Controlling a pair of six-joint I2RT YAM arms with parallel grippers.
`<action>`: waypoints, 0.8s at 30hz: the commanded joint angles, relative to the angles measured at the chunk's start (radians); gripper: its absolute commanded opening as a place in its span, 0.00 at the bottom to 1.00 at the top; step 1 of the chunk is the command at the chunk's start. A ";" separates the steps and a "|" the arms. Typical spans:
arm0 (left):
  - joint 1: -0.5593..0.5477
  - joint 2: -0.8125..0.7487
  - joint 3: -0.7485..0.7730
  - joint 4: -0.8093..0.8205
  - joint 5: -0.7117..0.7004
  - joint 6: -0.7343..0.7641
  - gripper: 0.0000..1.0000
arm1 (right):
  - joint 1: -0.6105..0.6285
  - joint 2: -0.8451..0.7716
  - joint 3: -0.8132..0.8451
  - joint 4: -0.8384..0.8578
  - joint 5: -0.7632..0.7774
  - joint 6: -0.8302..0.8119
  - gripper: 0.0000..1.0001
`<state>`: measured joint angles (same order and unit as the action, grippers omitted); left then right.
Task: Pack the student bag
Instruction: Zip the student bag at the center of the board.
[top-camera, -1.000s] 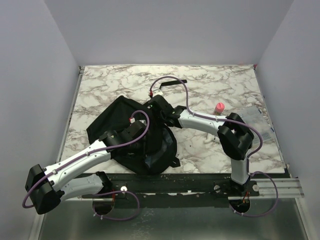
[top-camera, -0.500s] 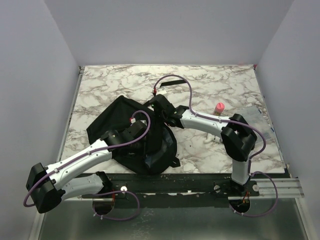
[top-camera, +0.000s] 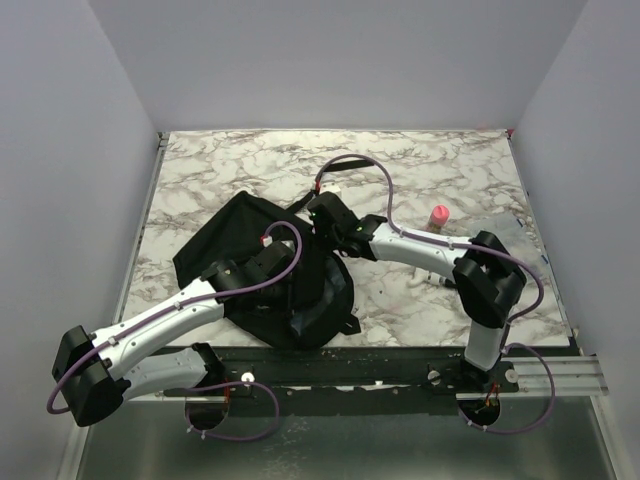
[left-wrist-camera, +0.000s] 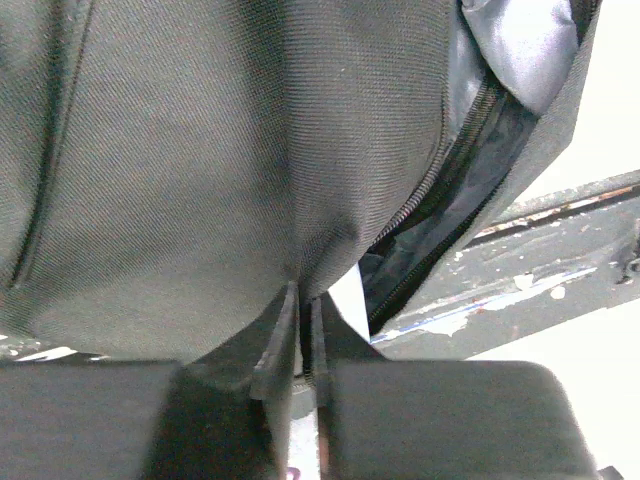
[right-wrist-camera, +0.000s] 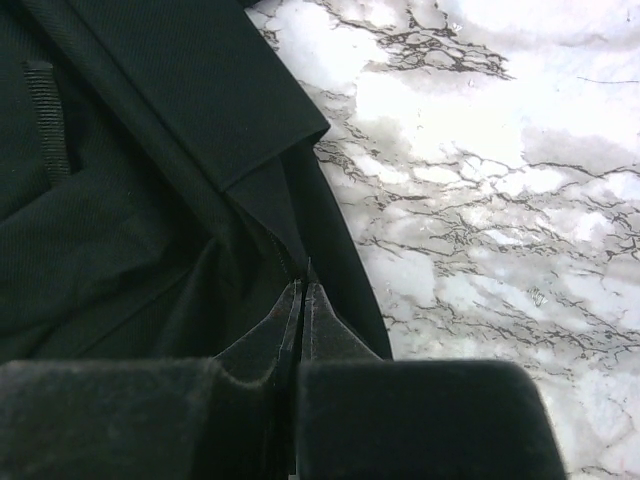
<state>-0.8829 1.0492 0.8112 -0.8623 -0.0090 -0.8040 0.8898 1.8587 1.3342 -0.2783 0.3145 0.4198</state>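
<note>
The student bag is a large black backpack lying crumpled left of the table's middle. My left gripper sits on the bag's middle; in the left wrist view it is shut on a fold of the bag's fabric, next to the open zip. My right gripper is at the bag's far right edge; in the right wrist view it is shut on the bag's black edge above the marble table.
A small pink object stands right of the bag, behind my right forearm. A clear plastic sheet or pouch lies near the right edge. A small white item lies under the right arm. Grey walls enclose the table.
My right arm's elbow has swung to the right and its gripper has shifted slightly, closing on the bag's edge. The left arm and the bag have barely moved.
</note>
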 joint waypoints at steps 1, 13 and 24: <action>0.005 -0.028 0.030 0.013 0.062 0.039 0.22 | -0.005 -0.069 -0.039 0.011 -0.055 0.048 0.00; 0.303 -0.119 0.071 0.132 0.303 0.124 0.74 | -0.035 -0.177 -0.133 0.015 -0.015 0.333 0.00; 0.507 0.170 0.158 0.379 0.495 -0.128 0.73 | -0.043 -0.271 -0.265 0.145 -0.001 0.614 0.00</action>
<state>-0.4026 1.0847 0.9207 -0.5941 0.4137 -0.8066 0.8478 1.6302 1.0878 -0.1593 0.2840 0.8925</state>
